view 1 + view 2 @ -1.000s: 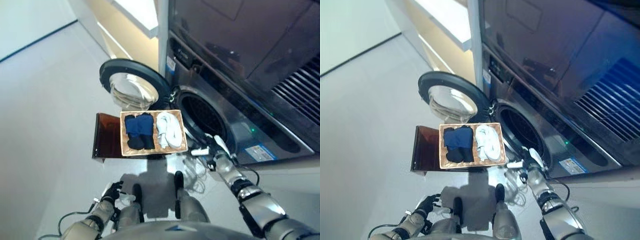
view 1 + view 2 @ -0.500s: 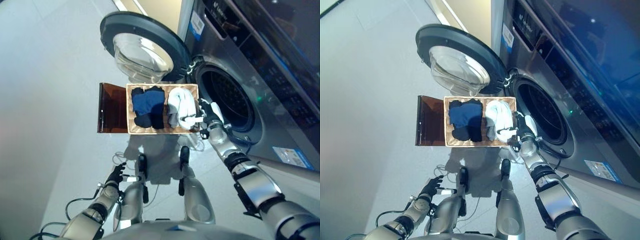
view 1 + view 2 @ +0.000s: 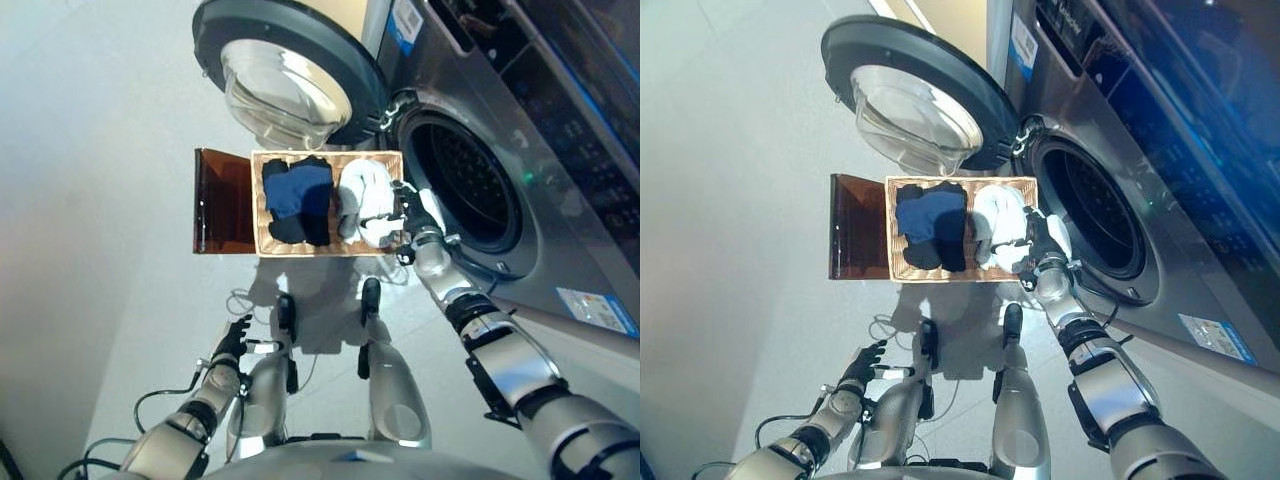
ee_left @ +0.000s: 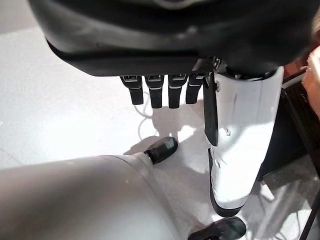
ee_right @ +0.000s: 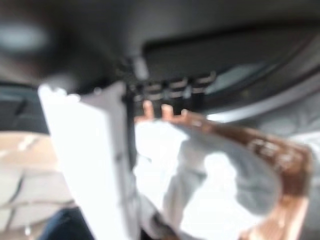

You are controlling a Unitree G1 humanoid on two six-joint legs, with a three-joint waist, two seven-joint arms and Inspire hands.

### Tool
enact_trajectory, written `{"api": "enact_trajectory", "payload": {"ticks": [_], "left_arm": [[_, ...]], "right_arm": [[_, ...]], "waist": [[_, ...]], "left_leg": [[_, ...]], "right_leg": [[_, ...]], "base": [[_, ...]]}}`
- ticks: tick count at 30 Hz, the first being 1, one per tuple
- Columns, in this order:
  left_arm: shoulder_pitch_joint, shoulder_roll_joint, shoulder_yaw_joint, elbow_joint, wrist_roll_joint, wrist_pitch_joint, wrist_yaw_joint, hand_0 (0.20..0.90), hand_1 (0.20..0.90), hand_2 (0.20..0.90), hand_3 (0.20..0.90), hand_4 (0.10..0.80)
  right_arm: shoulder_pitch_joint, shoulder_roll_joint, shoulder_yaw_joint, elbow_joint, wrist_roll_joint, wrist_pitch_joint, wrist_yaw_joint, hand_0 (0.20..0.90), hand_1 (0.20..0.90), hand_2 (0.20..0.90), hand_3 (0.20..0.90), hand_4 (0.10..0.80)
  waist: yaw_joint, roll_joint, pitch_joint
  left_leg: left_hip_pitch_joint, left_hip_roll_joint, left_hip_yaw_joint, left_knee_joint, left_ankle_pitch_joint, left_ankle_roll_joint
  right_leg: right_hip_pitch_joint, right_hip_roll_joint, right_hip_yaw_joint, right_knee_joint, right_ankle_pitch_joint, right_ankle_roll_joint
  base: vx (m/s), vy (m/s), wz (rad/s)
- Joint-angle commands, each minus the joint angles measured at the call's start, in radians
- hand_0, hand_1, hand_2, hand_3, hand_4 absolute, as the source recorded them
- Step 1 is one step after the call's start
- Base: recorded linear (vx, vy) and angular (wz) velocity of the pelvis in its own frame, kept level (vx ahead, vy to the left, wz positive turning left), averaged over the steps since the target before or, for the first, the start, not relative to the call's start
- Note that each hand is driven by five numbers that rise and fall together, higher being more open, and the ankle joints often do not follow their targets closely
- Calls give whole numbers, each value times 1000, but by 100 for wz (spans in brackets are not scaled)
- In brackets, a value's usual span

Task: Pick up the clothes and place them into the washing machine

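Over the basket's [image 3: 262,245] washer-side end, the right hand [image 3: 409,212] sits on the white cloth [image 3: 362,200], fingers reaching down into it; whether they have closed on it I cannot tell. Dark blue clothes [image 3: 296,198] fill the basket's other half, untouched. With the basket just beside the washer [image 3: 560,200], whose door [image 3: 285,75] is swung wide, the drum [image 3: 470,185] is probably a short carry away. Beside the left leg, the left hand [image 4: 165,87] hangs idle, fingers relaxed.

Floor [image 3: 110,180]: pale grey.
Stand [image 3: 222,213]: dark brown, on the floor, at 7 o'clock from the washer door.
Basket [image 3: 258,215]: wicker, atop the stand, holding blue and white clothes.
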Motion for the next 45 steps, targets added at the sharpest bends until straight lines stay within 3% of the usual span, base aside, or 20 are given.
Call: {"api": "enact_trajectory", "payload": {"ticks": [1,13,24,30,45], "left_arm": [[18,11,-26,-36,-51,-24,46,900,900,900,900,800],[67,56,-32,-267,-153,-71,66,900,900,900,900,800],[105,118,-62,-516,-232,-112,70,900,900,900,900,800],[90,131,-92,-566,-250,-116,68,900,900,900,900,800],[26,122,-120,-626,-272,-114,64,900,900,900,900,800]], "right_arm": [[-127,-25,25,-27,18,-33,-55,900,900,900,900,800],[-220,-56,25,-34,43,-26,-93,900,900,900,900,800],[-442,-80,55,116,75,-9,-131,900,900,900,900,800],[-575,-120,119,262,20,30,-126,900,900,900,900,800],[-705,-180,276,369,-205,74,-94,900,900,900,900,800]], "waist": [[19,12,-19],[37,50,45],[69,93,76],[90,112,76],[111,124,76]], "left_leg": [[-60,-49,-6,2,43,-20],[-156,-63,-13,-1,75,-20],[-284,-83,-13,-7,97,-17],[-351,-94,-18,-7,104,-16],[-418,-111,-31,-7,116,-22]], "right_leg": [[-77,-6,62,174,-118,30],[-185,-15,63,198,-103,34],[-348,-25,80,246,-95,44],[-419,-34,85,260,-90,49],[-473,-47,85,250,-74,59]], "base": [[-37,13,7],[-36,27,4],[-33,55,-1],[-6,48,1],[2,13,2]]}}
